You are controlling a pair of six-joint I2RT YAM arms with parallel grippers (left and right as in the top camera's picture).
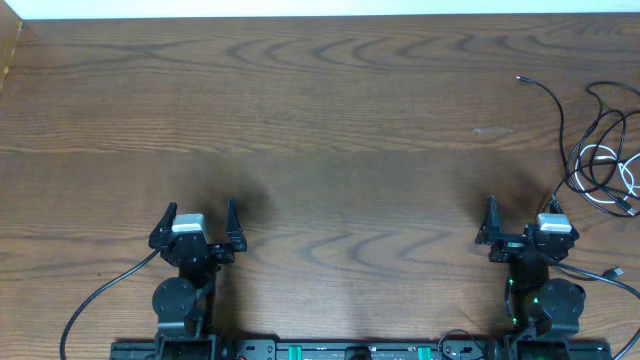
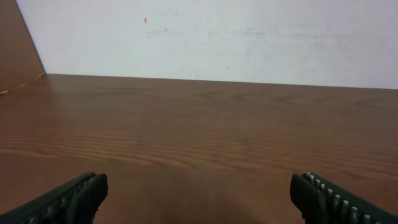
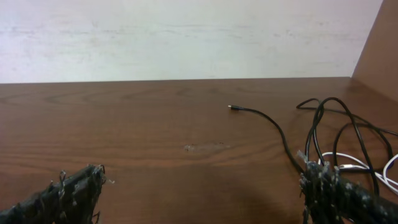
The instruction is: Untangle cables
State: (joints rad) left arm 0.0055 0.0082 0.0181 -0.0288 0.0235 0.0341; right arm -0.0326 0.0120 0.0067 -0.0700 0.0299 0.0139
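The cables (image 1: pixel 600 150) lie in a loose tangle at the table's far right edge: black cords looped over a white cable (image 1: pixel 628 178). One black cord (image 1: pixel 560 115) runs out to the upper left and ends in a small plug (image 1: pixel 519 78). The right wrist view shows the same plug (image 3: pixel 230 107), the black loops (image 3: pixel 348 127) and the white cable (image 3: pixel 348 167) just beyond my right finger. My right gripper (image 1: pixel 522 210) (image 3: pixel 204 177) stands open left of the tangle, holding nothing. Far to the left, my left gripper (image 1: pixel 199 210) (image 2: pixel 198 186) is open over bare wood.
The wooden table (image 1: pixel 320 130) ends at a pale wall (image 2: pixel 217 31) at the back. Thick black arm cables trail beside the left base (image 1: pixel 100 290) and the right base (image 1: pixel 600 272). A mounting rail (image 1: pixel 350 350) runs along the front edge. A pale scuff (image 1: pixel 495 130) marks the wood.
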